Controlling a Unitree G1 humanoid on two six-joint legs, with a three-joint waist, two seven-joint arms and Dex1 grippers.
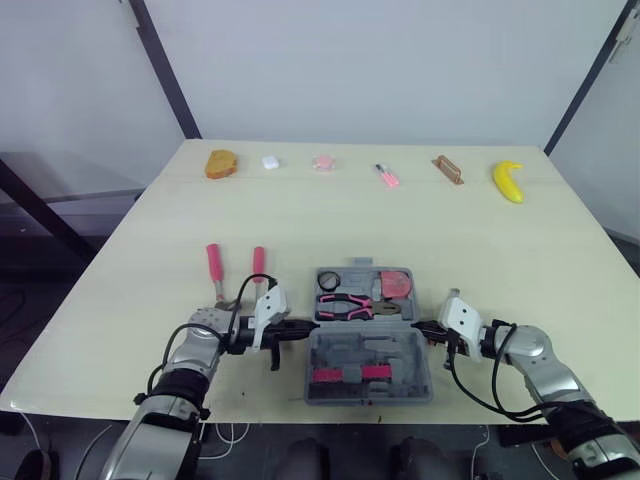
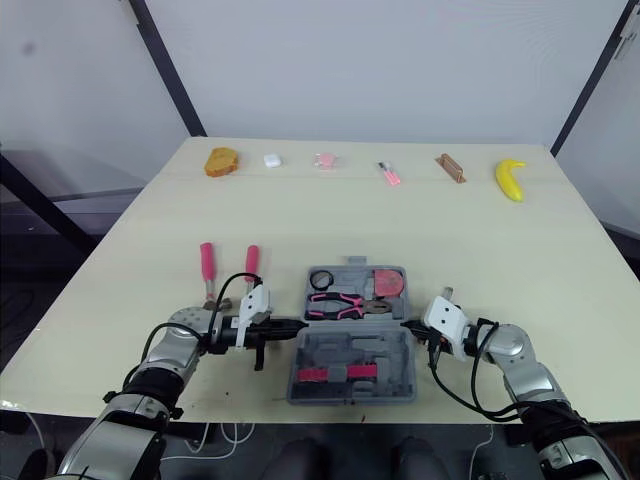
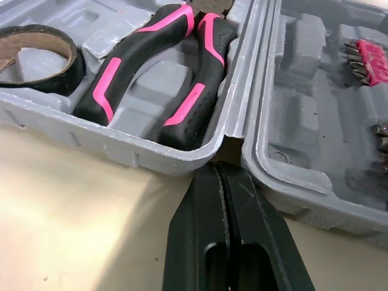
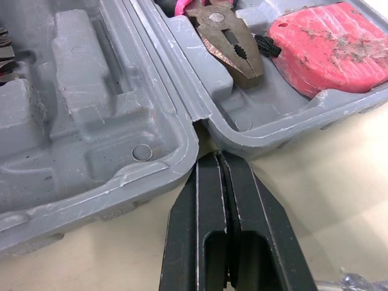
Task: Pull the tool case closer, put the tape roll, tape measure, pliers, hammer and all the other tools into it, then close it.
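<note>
Desk (image 1: 420, 230): our case (image 1: 370, 372) near, open.
Packed: tape roll (image 1: 328, 279), pliers (image 1: 345, 305), tape measure (image 1: 396, 284).
Undone: red tools (image 1: 213, 262) at 10 o'clock; closing.
Jaws: left gripper (image 1: 304, 326), right gripper (image 1: 421, 326) closed, empty.

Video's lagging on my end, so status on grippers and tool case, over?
Left gripper, right gripper shut, tips at tool case hinge ends. Case open; tape roll, pliers inside. Two red-handled tools outside, left of it.
</note>
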